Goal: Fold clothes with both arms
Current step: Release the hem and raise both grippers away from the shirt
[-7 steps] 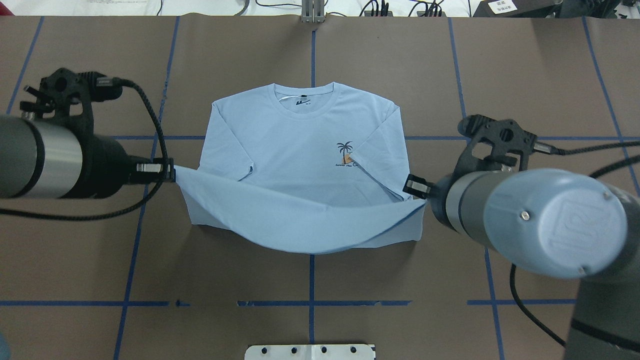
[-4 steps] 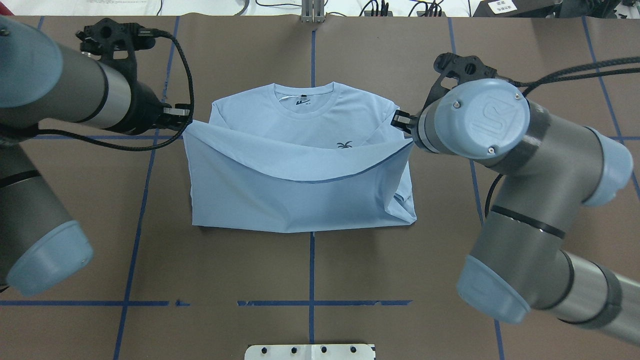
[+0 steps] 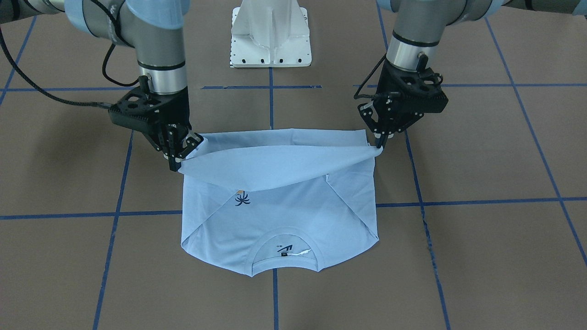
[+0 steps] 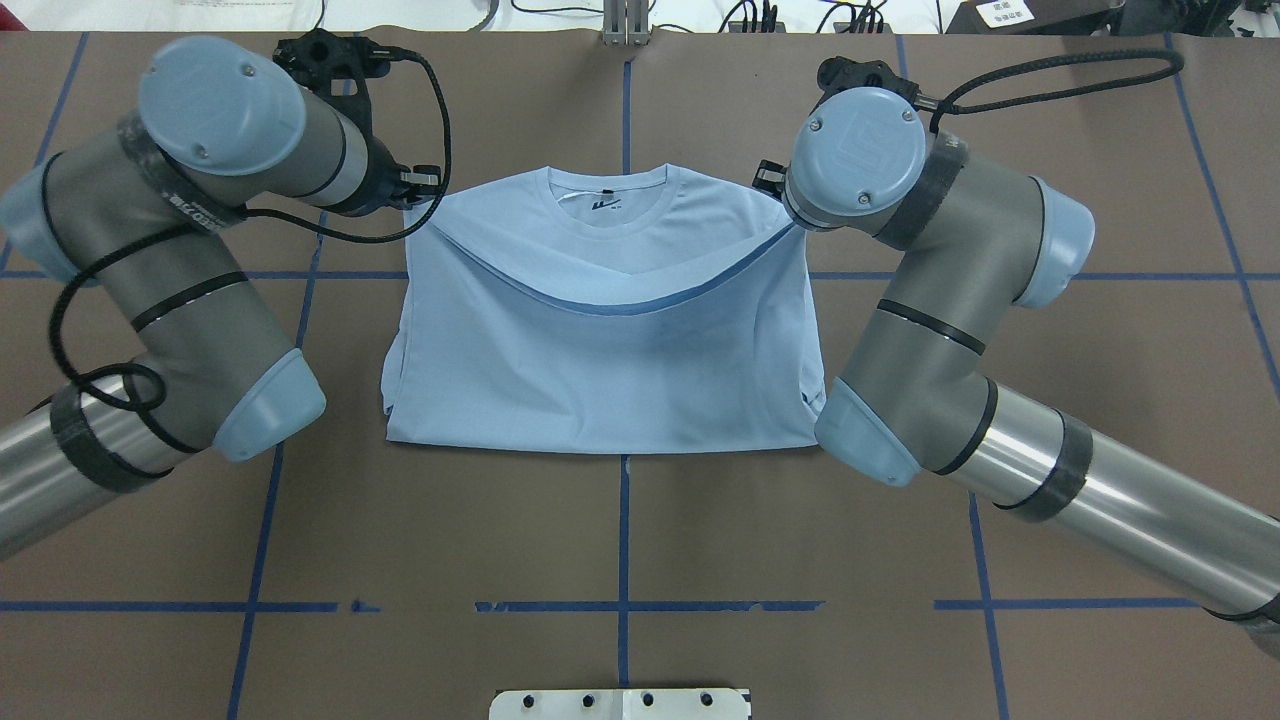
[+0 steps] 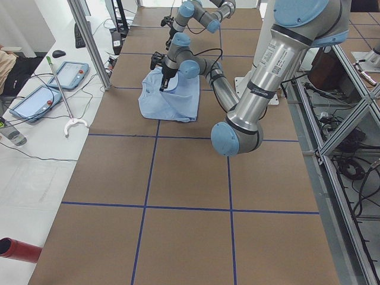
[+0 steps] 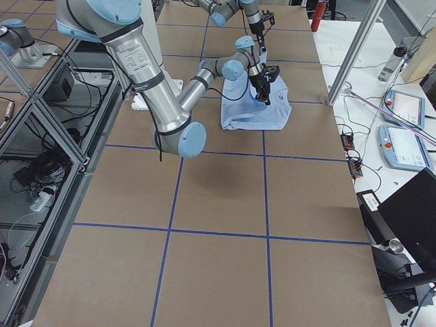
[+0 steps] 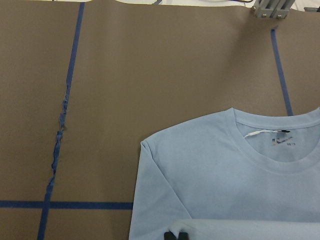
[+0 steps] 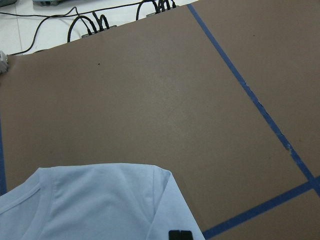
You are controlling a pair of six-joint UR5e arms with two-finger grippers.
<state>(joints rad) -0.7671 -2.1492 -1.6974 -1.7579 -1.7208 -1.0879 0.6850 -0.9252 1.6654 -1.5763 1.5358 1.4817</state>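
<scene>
The left black two-finger pincer (image 3: 379, 141) is pinching one hem corner of the light blue short-sleeved fabric T-shirt (image 3: 284, 215). The right black two-finger pincer (image 3: 178, 158) is pinching the other hem corner, and we see both pressed together on the cloth. The T-shirt lies in the middle of the brown paper-covered desk (image 3: 481, 256), with its round ribbed collar (image 3: 285, 235) toward the edge far from the robot and its fold line toward the robot's edge. Between the two pincers the hem sags in a shallow arc, raised off the lower layer, and partly covers the small dark palm print (image 3: 241, 199). Both sleeves lie folded inward on the body. We can see the dark neck label (image 3: 285, 253) inside the collar. The left silver-grey jointed arm (image 4: 160, 290) and the right silver-grey jointed arm (image 4: 930, 350) each bend in from their own end of the desk. Blue tape lines (image 3: 458, 201) cross the desk.
</scene>
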